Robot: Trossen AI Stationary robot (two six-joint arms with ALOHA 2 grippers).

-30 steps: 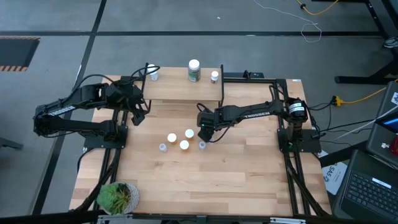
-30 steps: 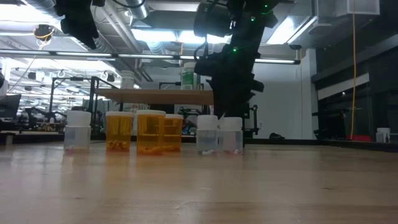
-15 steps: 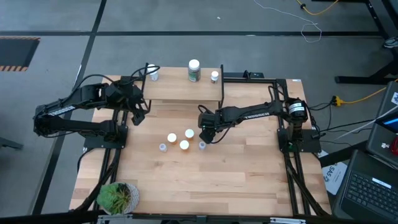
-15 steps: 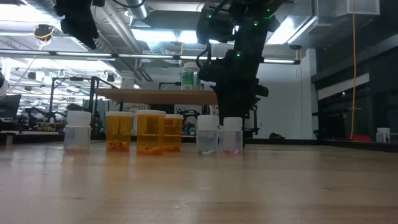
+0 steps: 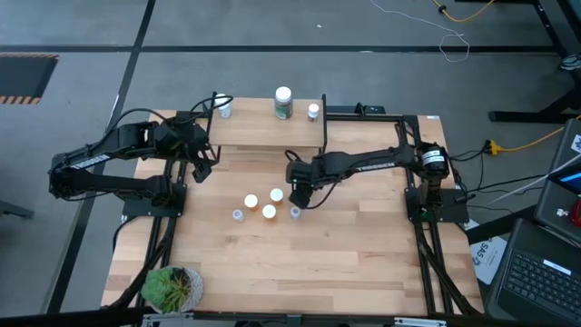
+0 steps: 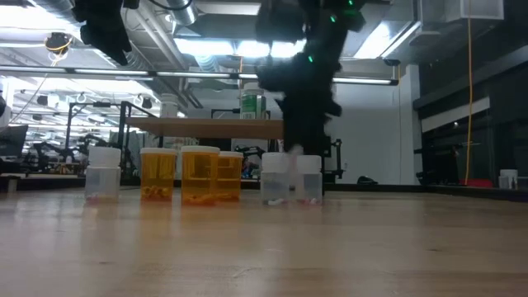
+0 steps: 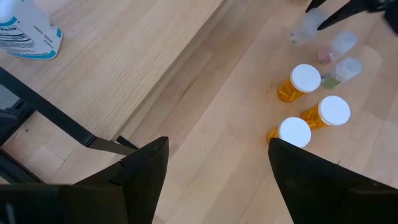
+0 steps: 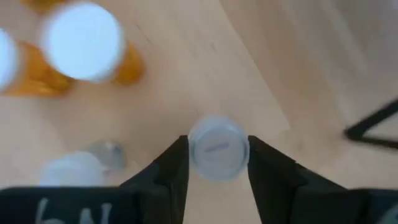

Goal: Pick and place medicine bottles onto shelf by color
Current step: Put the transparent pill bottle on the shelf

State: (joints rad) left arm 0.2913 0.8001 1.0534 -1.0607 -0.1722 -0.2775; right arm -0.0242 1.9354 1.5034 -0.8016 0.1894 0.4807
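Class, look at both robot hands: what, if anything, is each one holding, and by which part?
The right hand grips a small clear bottle, its fingers on opposite sides of the cap. The left hand, open near the shelf, holds nothing.

Clear bottle [image 8: 218, 147] in right pincer [image 8: 217, 163]

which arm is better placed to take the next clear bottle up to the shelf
Right. The right gripper is shut on a small clear bottle beside the orange bottles. The left gripper waits open by the shelf.
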